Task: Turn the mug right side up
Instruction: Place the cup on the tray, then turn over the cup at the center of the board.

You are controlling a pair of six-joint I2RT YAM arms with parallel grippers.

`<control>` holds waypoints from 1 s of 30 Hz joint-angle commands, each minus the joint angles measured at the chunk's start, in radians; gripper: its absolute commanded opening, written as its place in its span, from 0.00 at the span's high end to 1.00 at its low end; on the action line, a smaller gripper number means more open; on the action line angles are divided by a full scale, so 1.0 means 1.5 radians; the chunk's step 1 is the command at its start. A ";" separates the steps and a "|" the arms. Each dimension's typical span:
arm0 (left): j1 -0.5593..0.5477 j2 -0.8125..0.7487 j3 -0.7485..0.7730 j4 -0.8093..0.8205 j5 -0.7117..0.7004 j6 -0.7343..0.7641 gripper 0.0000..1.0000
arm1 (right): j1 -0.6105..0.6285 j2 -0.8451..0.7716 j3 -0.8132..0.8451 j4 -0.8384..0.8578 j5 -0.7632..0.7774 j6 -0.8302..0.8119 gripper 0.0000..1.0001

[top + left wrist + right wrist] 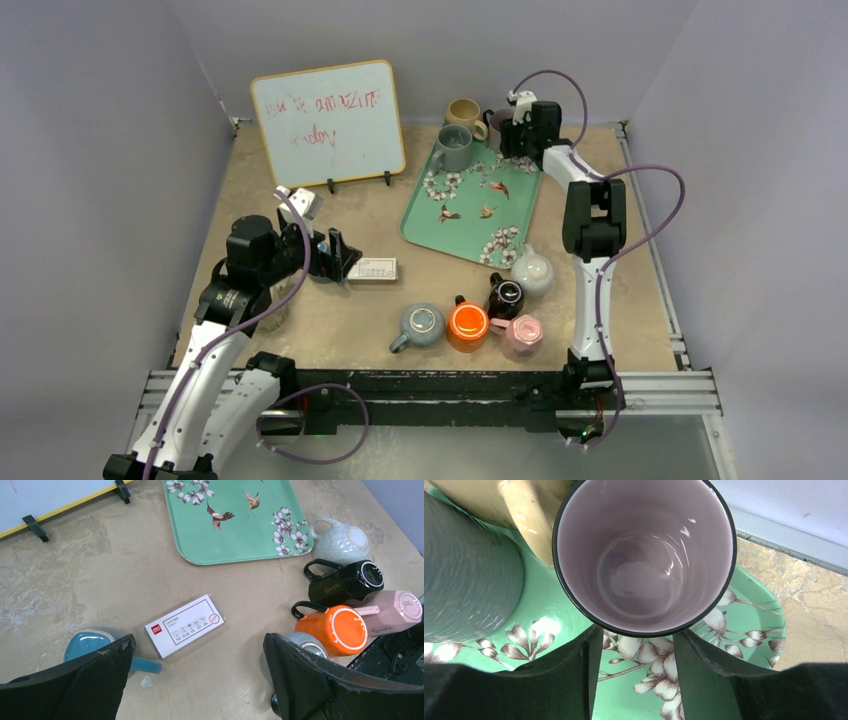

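Observation:
A dark mug (644,555) with a lilac inside stands upright, mouth up, on the far right corner of the green flowered tray (549,610). In the top view it (497,121) is mostly hidden behind my right gripper (517,128). My right gripper (636,635) is open just beside the mug. Its fingertips (591,640) reach under the rim, and only tray shows between them. My left gripper (200,642) hovers wide open over bare table near a white card box (185,625), holding nothing.
A tan mug (463,113) and a grey mug (453,147) stand upright on the tray (470,215). Grey-blue (420,325), orange (467,322), black (505,295), pink (522,335) and speckled (532,270) mugs cluster near the front. A whiteboard (327,122) stands at the back left. A blue mug (87,645) sits by my left finger.

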 commanded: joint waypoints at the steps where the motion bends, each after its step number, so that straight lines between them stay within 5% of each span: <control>1: 0.001 -0.005 0.005 0.006 -0.018 0.005 0.01 | 0.001 -0.026 0.020 0.000 -0.011 -0.008 0.42; 11: 0.001 0.004 0.034 -0.041 -0.202 -0.080 0.00 | 0.001 -0.187 -0.077 -0.080 0.008 0.018 0.28; 14: 0.001 0.019 0.035 -0.051 -0.283 -0.119 0.00 | 0.001 -0.254 -0.131 -0.074 -0.009 0.031 0.09; 17: 0.001 0.034 0.045 -0.082 -0.396 -0.207 0.00 | 0.006 -0.338 -0.191 -0.066 -0.062 0.096 0.01; 25: 0.001 0.145 0.110 -0.229 -0.493 -0.443 0.08 | 0.106 -0.525 -0.334 -0.057 -0.047 0.152 0.01; 30: 0.001 0.231 0.131 -0.224 -0.457 -0.437 0.25 | 0.216 -0.609 -0.384 -0.088 0.107 0.162 0.01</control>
